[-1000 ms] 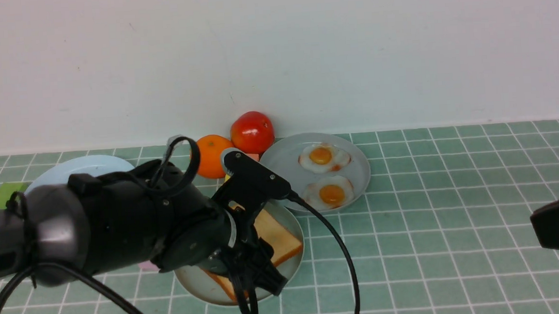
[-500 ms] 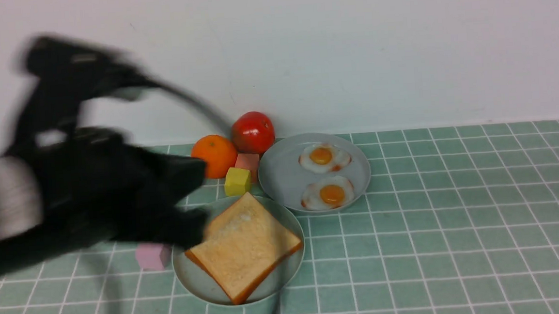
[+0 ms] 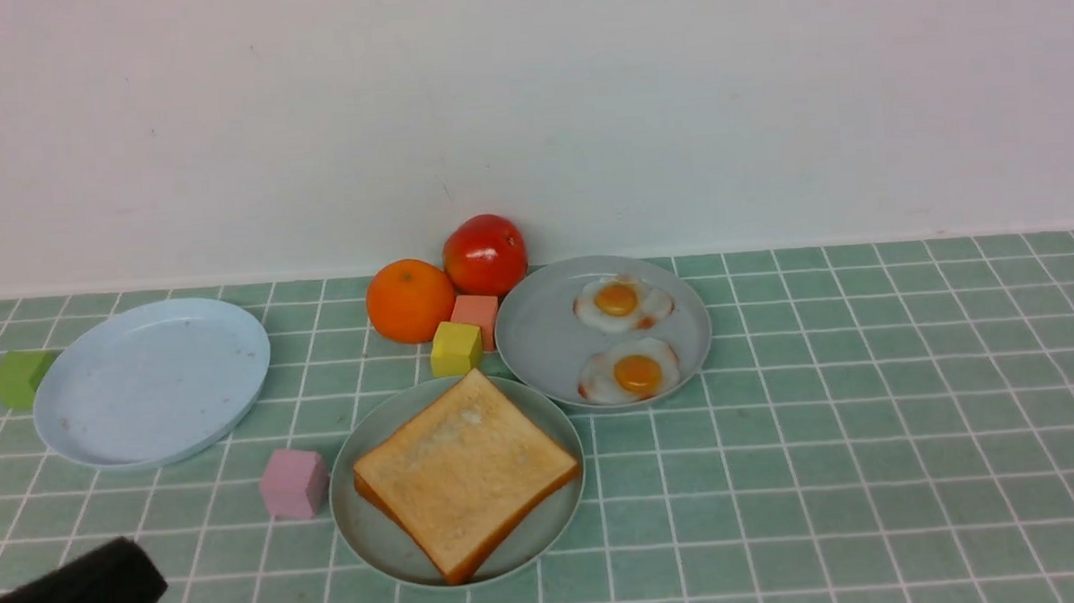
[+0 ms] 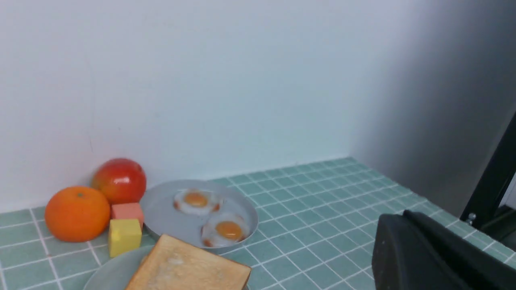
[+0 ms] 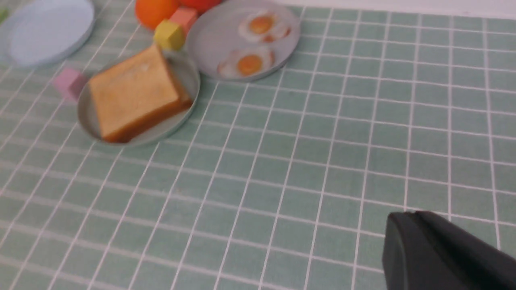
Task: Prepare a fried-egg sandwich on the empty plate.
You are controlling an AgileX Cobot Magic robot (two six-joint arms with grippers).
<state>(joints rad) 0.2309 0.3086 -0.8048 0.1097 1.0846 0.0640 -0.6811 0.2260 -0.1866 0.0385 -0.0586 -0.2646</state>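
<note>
and with the left hand clenched and empty, clear of the mint-green plate, it's about withdrawing high and wide now, leaving the top toast slice untouched where it lies on that plate, right hand hanging back, its grip unclear!

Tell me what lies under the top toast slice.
Part of a second toast slice shows beneath the top slice, with the green plate below. Whether an egg lies between the slices is hidden.
</note>
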